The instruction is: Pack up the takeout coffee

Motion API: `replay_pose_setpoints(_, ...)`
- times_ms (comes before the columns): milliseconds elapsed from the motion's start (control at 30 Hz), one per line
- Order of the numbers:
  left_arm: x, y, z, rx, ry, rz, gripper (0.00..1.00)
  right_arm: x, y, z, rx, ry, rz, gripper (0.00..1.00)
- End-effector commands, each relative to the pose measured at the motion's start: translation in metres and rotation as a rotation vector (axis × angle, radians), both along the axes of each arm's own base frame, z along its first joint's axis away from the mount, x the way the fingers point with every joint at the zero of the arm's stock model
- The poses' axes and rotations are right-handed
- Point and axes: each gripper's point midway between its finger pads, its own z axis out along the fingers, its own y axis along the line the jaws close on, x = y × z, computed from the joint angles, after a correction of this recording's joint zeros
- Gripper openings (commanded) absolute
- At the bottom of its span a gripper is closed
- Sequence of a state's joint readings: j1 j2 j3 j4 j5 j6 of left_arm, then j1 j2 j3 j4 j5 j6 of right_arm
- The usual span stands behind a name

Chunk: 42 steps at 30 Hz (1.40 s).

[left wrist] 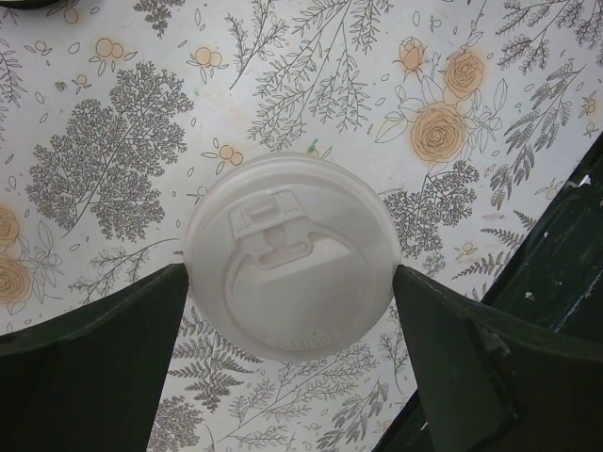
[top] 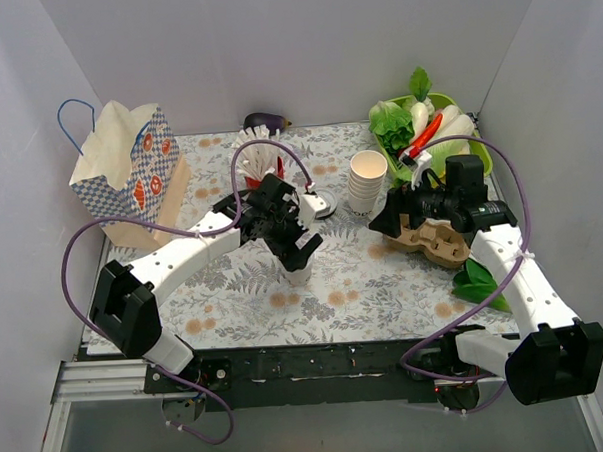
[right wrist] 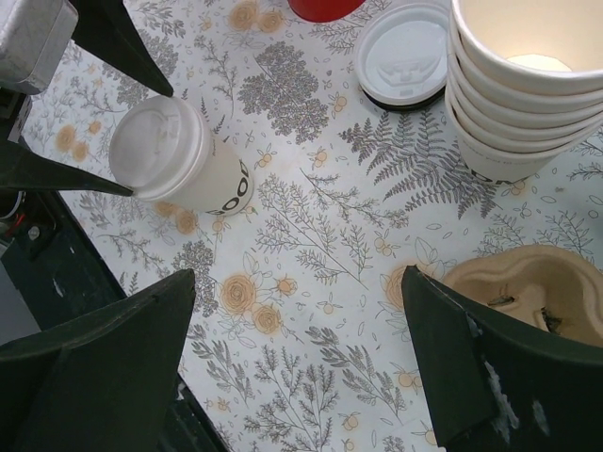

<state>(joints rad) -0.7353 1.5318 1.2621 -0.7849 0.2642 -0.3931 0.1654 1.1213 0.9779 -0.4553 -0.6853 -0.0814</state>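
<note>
The takeout coffee, a small cream-white paper cup with a round white plastic lid (left wrist: 290, 256), stands upright on the flower-printed counter (top: 244, 289), about midway along it and nearer the near edge than the far one. The left claw (left wrist: 290, 273) is spread wide over it, one finger on each side of the lid and just beside its rim. Whether the pads actually touch cannot be told. The right claw (right wrist: 297, 282) is spread too and holds nothing, hanging over the counter beside the tan moulded-pulp cup carrier (right wrist: 542, 287).

The cup probably has thin, soft walls that dent under a hard squeeze. Whether it is full cannot be seen, so its weight is uncertain. The lid looks smooth and only snapped on, so pinching it risks slipping or popping it loose. The better hold is likely the paper wall just under the lid, where the rolled rim stiffens it, with the cup kept upright.
</note>
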Motion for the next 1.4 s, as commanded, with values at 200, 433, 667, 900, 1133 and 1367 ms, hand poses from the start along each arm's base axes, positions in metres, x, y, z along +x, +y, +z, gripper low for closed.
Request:
replay_pose_setpoints(200, -0.003, 0.006, 0.007, 0.001, -0.020, 0.010, 0.73, 0.009, 0.002, 0.003, 0.016, -0.019, 0.007, 0.98)
replay_pose_setpoints(433, 0.011, 0.021, 0.037, 0.030, -0.108, 0.046, 0.68, 0.015, 0.003, 0.002, 0.014, 0.001, 0.007, 0.98)
replay_pose_setpoints(667, 0.039, 0.081, 0.055, 0.077, -0.135, 0.235, 0.67, 0.020, 0.004, 0.006, 0.016, 0.008, 0.011, 0.98)
replay_pose_setpoints(900, 0.094, 0.151, 0.063, 0.061, -0.135, 0.469, 0.68, 0.027, 0.007, 0.006, 0.022, 0.017, 0.021, 0.98)
replay_pose_setpoints(1133, 0.173, 0.202, 0.058, 0.031, -0.151, 0.627, 0.68, 0.029, 0.000, 0.013, -0.042, -0.010, 0.035, 0.97)
replay_pose_setpoints(1367, 0.242, 0.209, 0.048, 0.030, -0.201, 0.655, 0.68, 0.018, -0.013, 0.008, -0.113, -0.022, 0.008, 0.97)
